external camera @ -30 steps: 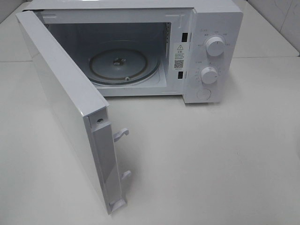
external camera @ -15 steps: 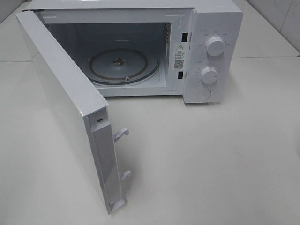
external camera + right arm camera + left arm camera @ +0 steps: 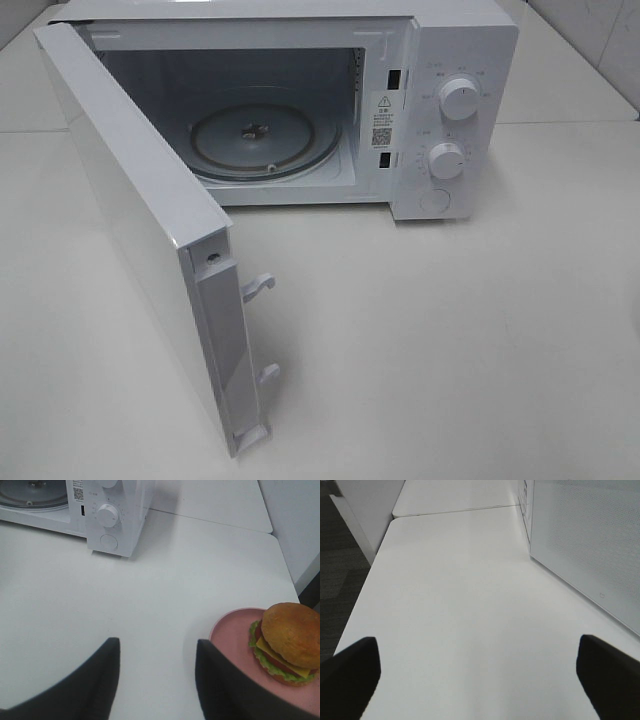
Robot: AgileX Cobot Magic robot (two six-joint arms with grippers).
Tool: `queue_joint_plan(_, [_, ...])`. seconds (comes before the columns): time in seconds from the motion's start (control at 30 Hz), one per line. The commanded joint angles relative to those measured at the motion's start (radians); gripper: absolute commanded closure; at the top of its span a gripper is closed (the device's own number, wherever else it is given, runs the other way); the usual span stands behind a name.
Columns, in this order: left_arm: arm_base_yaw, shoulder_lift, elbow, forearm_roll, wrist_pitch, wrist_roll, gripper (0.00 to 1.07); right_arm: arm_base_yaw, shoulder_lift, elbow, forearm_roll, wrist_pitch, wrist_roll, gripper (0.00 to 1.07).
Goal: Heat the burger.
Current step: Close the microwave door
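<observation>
We find the microwave (image 3: 300, 110) standing with its door (image 3: 150, 250) swung wide, exactly as it stood a second ago; the glass turntable (image 3: 265, 140) inside is bare and nothing in the overhead view has shifted. Neither arm appears in that view. In our judgement the oven is ready to receive and the outstanding step is the pick-up.

The burger (image 3: 287, 642) shows only in the right wrist view. It sits on a pink plate (image 3: 230, 630) on the white table (image 3: 175, 580), well apart from the microwave and out of the overhead frame. It rests upright, bun dome uppermost, lettuce, cheese and tomato showing at its edge. Being round, it has no long axis across the table to speak of; its stacking axis runs vertical.

The right gripper (image 3: 157, 680) hangs beside the plate, jaws part open and gripping nothing; the burger lies to one side of the gap, not between the fingers. The left gripper (image 3: 477, 675) hovers above bare table beside the microwave's perforated wall, jaws spread wide and empty
</observation>
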Motion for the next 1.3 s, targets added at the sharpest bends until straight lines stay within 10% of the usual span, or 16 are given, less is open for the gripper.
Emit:
queue_joint_plan(0.03, [0.004,-0.012,0.003,-0.003,-0.004,-0.019,0.06,0.0,-0.028,-0.001,-0.004,-0.007,-0.004,0.58])
queue_joint_plan(0.47, [0.004,0.424,-0.091,-0.066,-0.371,-0.003,0.19,0.0,-0.028,-0.001,-0.004,-0.007,-0.003,0.58])
queue_joint_plan(0.5, [0.004,0.456,-0.082,-0.071,-0.425,0.02,0.32,0.0,-0.028,-0.001,-0.004,-0.007,-0.003,0.58])
queue_joint_plan(0.53, [0.004,0.506,-0.058,-0.077,-0.526,0.05,0.66,0.0,-0.028,-0.001,-0.004,-0.007,-0.003,0.58])
queue_joint_plan(0.57, [0.004,0.506,-0.058,-0.077,-0.526,0.05,0.66,0.0,-0.028,-0.001,-0.004,-0.007,-0.003,0.58])
queue_joint_plan(0.63, [0.004,0.574,-0.013,-0.07,-0.688,0.063,1.07,0.0,-0.028,-0.001,-0.004,-0.007,-0.003,0.58])
queue_joint_plan(0.93, [0.004,0.701,0.142,-0.083,-1.089,0.047,1.07,0.0,-0.028,-0.001,-0.004,-0.007,-0.003,0.58])
queue_joint_plan(1.3, [0.004,0.979,0.297,-0.046,-1.735,-0.105,1.07,0.0,-0.028,-0.001,-0.004,-0.007,-0.003,0.58])
